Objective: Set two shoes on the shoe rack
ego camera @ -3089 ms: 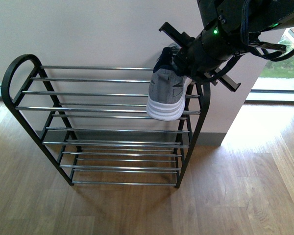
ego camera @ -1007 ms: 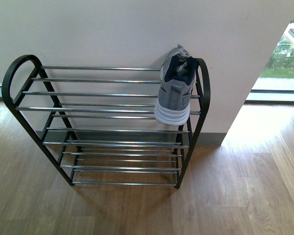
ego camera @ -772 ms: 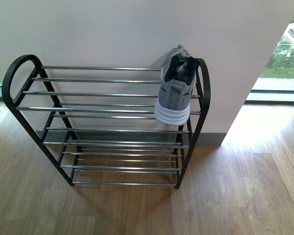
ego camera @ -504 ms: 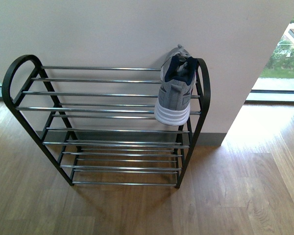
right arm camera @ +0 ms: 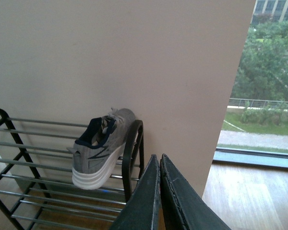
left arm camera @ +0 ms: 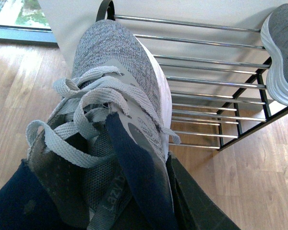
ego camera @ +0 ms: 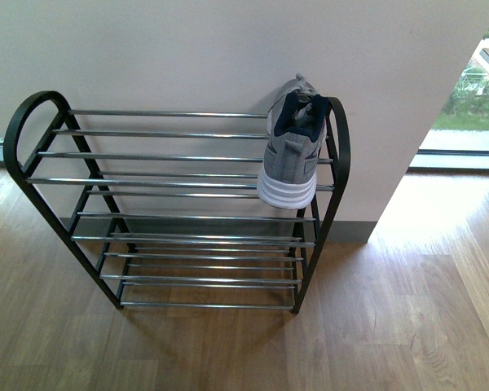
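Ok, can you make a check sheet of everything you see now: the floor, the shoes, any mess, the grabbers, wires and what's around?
Surface: wood floor; the shoe rack stands on it against the wall.
Job's things: racked shoe on the top tier at the right end, heel toward the robot; held shoe is off the rack.
Clutter: nothing seen.
Grippers: left gripper jaws closed on the held shoe, mostly hidden by it; right gripper jaws shut, empty.
Cables: nothing seen.
Surroundings: window with greenery outside, right of the wall.
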